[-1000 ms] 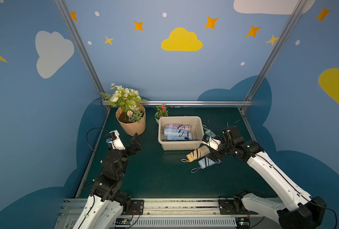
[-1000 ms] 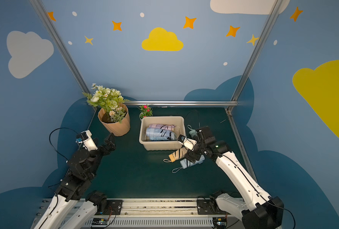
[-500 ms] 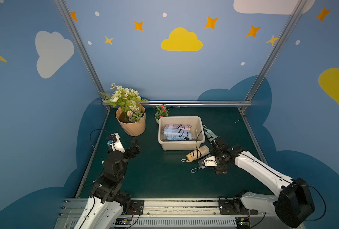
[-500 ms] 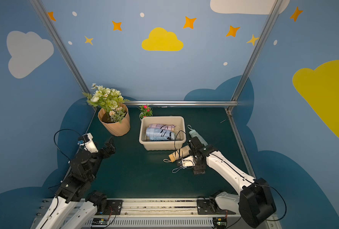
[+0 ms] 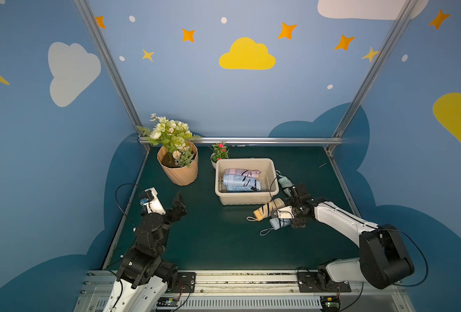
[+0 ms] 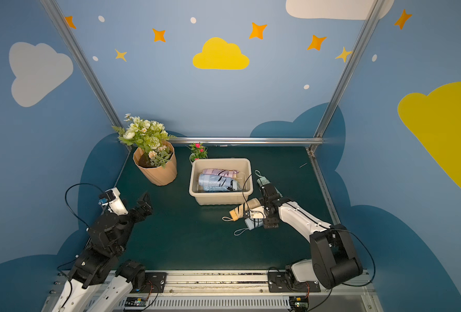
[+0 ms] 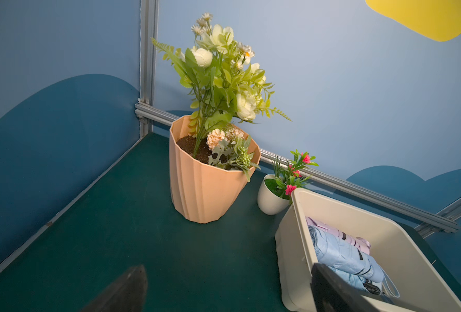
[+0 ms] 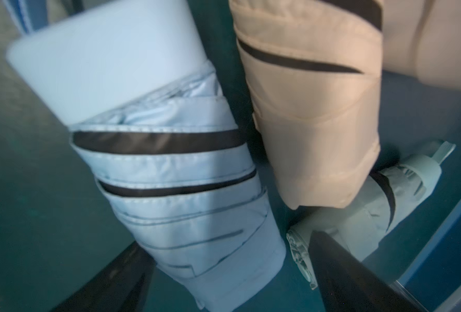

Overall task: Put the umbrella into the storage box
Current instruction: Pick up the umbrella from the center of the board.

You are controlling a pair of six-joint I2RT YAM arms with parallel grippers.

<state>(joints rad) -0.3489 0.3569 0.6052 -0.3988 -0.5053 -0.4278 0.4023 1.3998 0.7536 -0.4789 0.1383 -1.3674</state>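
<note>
Right fingers [image 8: 340, 270] standing wide astride blue umbrella [image 8: 170, 167], not clamping it. Umbrella lying on bench [image 5: 210, 243], right of centre, just below box [image 5: 240, 200]. Left fingers [image 7: 126, 291] hanging wide, lower left, holding nothing.

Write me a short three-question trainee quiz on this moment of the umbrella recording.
1. True or false: the storage box is empty.
2. Which one lies between the open fingers of the right pincer? A. tan umbrella B. light blue umbrella on the table C. pale green umbrella
3. How many folded umbrellas lie on the table outside the box?
Key: 1. False, it holds three folded umbrellas. 2. B. 3. Three: tan, light blue, pale green.
</note>
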